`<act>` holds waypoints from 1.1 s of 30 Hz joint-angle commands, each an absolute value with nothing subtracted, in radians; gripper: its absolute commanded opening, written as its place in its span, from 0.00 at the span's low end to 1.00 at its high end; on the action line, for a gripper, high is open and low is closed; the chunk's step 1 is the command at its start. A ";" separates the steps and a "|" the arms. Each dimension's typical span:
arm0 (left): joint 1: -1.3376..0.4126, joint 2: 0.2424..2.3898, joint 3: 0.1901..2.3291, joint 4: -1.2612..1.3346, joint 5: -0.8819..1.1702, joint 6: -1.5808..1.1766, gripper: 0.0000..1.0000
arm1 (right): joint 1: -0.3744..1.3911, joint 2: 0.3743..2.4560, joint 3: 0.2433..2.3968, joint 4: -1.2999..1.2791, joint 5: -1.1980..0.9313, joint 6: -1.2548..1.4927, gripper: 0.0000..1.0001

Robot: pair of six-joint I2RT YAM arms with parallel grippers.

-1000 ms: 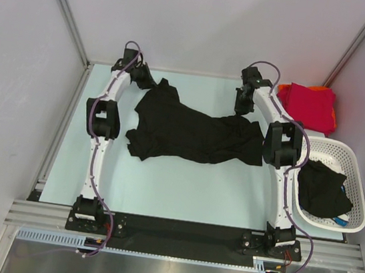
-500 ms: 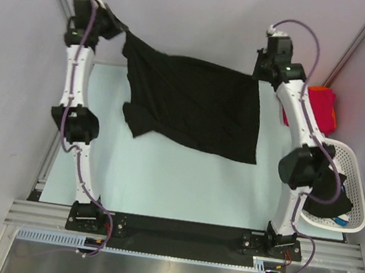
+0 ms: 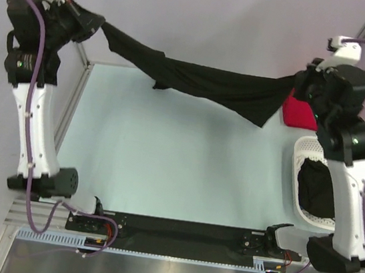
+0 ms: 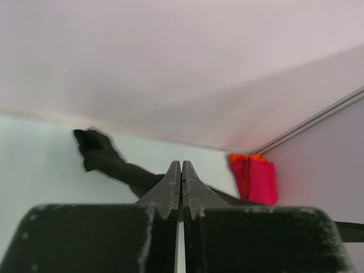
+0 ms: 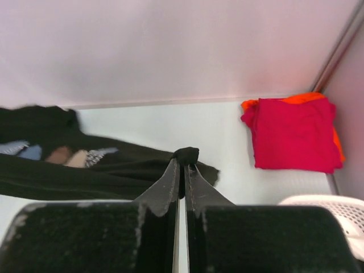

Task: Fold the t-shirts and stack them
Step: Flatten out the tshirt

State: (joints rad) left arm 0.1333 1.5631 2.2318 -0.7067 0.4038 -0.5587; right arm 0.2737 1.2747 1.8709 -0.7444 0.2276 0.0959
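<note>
i have the black t-shirt [image 3: 210, 83] strung in the air between both arms, high over the far part of the table [image 3: 165, 168]. the left gripper [image 3: 96, 23] is clamped on one end of it up by the far left corner. in the left wrist view its two fingers [image 4: 169, 183] are pressed flat together and the cloth trails away past them. the right gripper [image 3: 295, 91] pinches the other end, and the right wrist view shows a small nub of black fabric squeezed at its tips. the shirt is pulled into a rope-like band that sags in the middle, with a loose flap hanging near the right end. none of it touches the table as far as i can tell.

i judge this to be the spreading step: the shirt is lifted and stretched, not yet laid flat, and no fold is made. the red t-shirt [image 3: 298, 115] lies folded on the orange t-shirt [image 5: 307, 96] in the far right corner, so that looks like the stack this one should join. another dark garment [image 3: 313, 191] sits in the white basket [image 3: 305, 147].

next i'd need to bring both arms down and toward me together, keeping tension so the cloth lands flat rather than bunched. the twist in the band worries me, and it may want shaking out first.
</note>
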 commanded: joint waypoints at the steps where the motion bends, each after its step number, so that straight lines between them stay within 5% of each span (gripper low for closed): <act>1: 0.112 1.228 1.993 -0.772 0.256 -0.534 0.00 | 0.288 1.123 1.848 -0.842 0.250 0.086 0.00; 7: 0.109 0.980 1.956 -0.994 0.084 -0.425 0.00 | 0.296 1.002 1.929 -0.997 0.239 0.103 0.00; 16: 0.109 1.112 2.439 -1.187 0.067 -0.388 0.00 | 0.262 0.979 2.129 -1.160 0.212 0.109 0.00; 26: 0.106 1.086 1.633 -0.777 0.129 -0.523 0.00 | 0.249 0.907 1.581 -0.829 0.230 0.111 0.00; 33: 0.077 1.418 1.663 -0.614 0.081 -0.422 0.00 | 0.242 1.196 1.376 -0.416 0.218 0.023 0.00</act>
State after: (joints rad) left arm 0.0963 1.3067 1.5475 -0.8005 0.1047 -0.4812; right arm 0.2527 1.0340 1.4055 -0.7460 0.2131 0.0853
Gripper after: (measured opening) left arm 0.007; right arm 0.042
